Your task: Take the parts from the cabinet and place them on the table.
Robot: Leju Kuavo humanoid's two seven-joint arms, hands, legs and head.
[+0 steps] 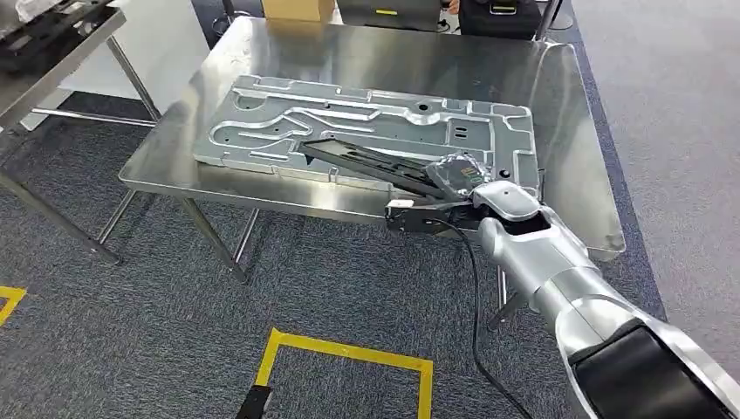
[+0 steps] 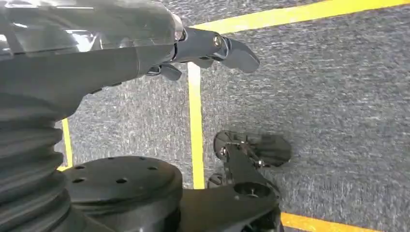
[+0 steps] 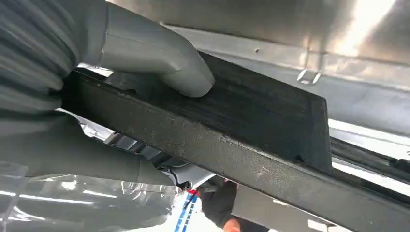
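Note:
A long black plastic part [image 1: 366, 161] lies slanted over the large stamped metal panel [image 1: 262, 122] on the steel table [image 1: 366, 61]. My right hand [image 1: 458, 175] grips its near end at the table's front right. In the right wrist view the grey thumb [image 3: 164, 60] presses on the black part [image 3: 270, 125], with fingers wrapped beneath it. My left hand [image 2: 212, 48] hangs low over the carpet, its dark fingers loosely curled with nothing in them.
The metal panel takes up most of the tabletop; bare steel shows at the back and right. A second table with black parts [image 1: 44, 35] stands at the far left. Yellow floor tape [image 1: 349, 353] marks the grey carpet in front.

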